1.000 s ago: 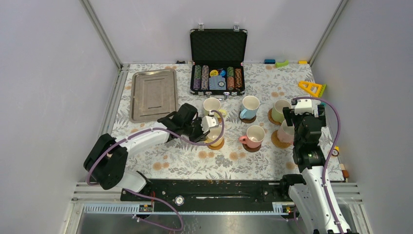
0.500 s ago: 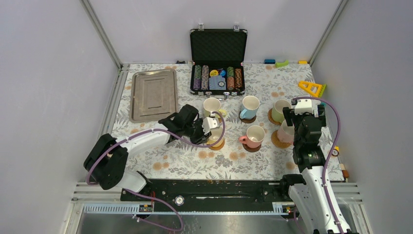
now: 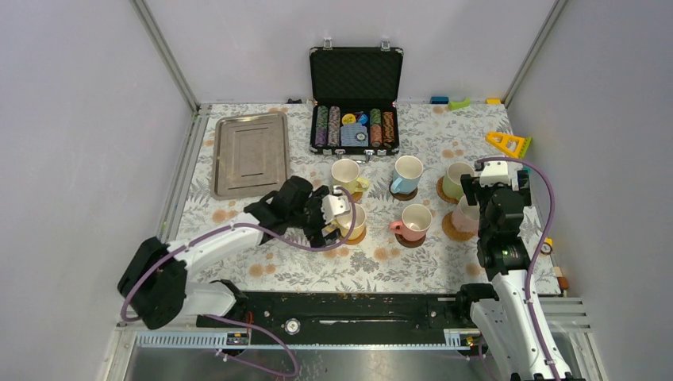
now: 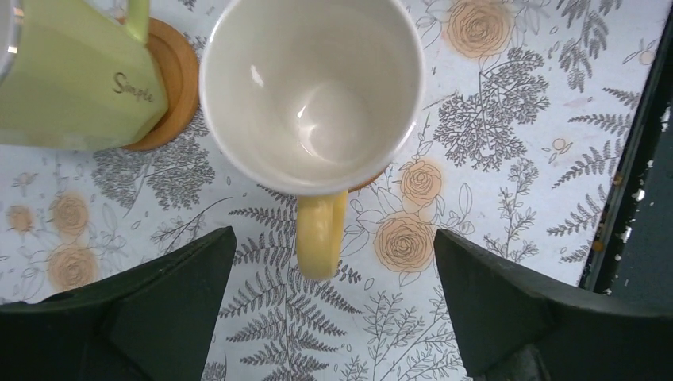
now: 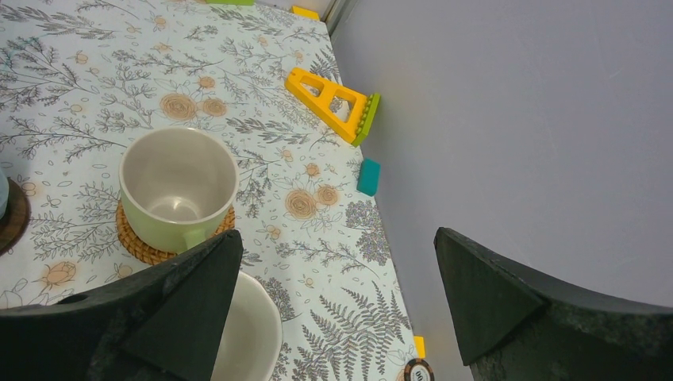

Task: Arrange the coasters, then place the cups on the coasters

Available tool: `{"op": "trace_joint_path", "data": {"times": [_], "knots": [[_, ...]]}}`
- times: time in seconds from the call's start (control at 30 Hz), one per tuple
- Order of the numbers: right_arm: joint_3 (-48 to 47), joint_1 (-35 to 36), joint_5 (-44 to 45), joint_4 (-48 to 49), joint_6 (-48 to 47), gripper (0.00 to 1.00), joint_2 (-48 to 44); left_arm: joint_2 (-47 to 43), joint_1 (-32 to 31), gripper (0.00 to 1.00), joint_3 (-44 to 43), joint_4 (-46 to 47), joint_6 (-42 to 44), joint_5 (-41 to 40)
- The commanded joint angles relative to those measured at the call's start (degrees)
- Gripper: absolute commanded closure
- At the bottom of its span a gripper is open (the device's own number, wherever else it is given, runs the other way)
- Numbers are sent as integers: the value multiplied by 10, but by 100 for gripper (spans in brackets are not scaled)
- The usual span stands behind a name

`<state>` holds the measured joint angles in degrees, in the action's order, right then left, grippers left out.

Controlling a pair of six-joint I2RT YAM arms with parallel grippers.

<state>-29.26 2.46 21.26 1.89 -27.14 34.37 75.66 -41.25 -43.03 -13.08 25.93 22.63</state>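
Note:
A yellow cup (image 4: 309, 87) stands on an orange-brown coaster (image 3: 355, 236) at the table's middle. Its handle (image 4: 320, 234) points at my left gripper (image 4: 333, 305), which is open and just short of the handle, touching nothing. In the top view the left gripper (image 3: 329, 216) sits left of this cup (image 3: 354, 221). A pale yellow cup (image 3: 346, 171), a light blue cup (image 3: 408, 173), a green cup (image 3: 458, 179) and a pink cup (image 3: 415, 221) each stand on a coaster. My right gripper (image 5: 337, 309) hangs open above a pale cup (image 5: 250, 333) and near the green cup (image 5: 178, 186) on its woven coaster (image 5: 135, 242).
An open black case of poker chips (image 3: 355, 127) stands at the back. The silver tray (image 3: 251, 153) lies at the back left. A yellow triangle toy (image 5: 333, 103), a teal block (image 5: 367, 176) and a loose chip (image 5: 418, 371) lie by the right wall.
My left gripper has opened, let go of the yellow cup's handle and drawn back to the left. The cup stays on its coaster. The right arm has not moved.

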Motion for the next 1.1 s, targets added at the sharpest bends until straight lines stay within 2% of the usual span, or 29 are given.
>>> {"op": "trace_joint_path", "data": {"times": [0.0, 0.1, 0.2, 0.3, 0.47, 0.6, 0.7, 0.8, 0.93, 1.07], "knots": [[-9, -4, -7, 4, 8, 0, 2, -87, -3, 1, 23, 16, 1, -11], [-19, -4, -18, -12, 14, 0, 1, -123, -2, 1, 23, -17, 6, -29], [-23, -3, -57, -40, 23, 0, -14, -152, 11, 1, 28, -30, -6, -81], [-25, -4, -98, -47, 40, 0, -29, -178, 39, 1, 40, -17, -22, -132], [-39, -3, -116, -47, 104, 0, -32, -208, 81, 2, 55, 20, -52, -248], [-43, -4, -136, -51, 145, 0, -43, -210, 129, 2, 40, 34, -80, -284], [-51, -3, -140, -59, 171, 0, -53, -189, 208, 1, -2, 6, -113, -235], [-54, -3, -142, -63, 180, 0, -63, -167, 332, 1, -50, -16, -159, -116], [-58, -2, -124, -63, 196, 0, -78, -167, 472, 2, -76, -7, -202, -42], [-62, -2, -108, -63, 208, 0, -92, -204, 535, 1, -63, -3, -210, -4]]}}
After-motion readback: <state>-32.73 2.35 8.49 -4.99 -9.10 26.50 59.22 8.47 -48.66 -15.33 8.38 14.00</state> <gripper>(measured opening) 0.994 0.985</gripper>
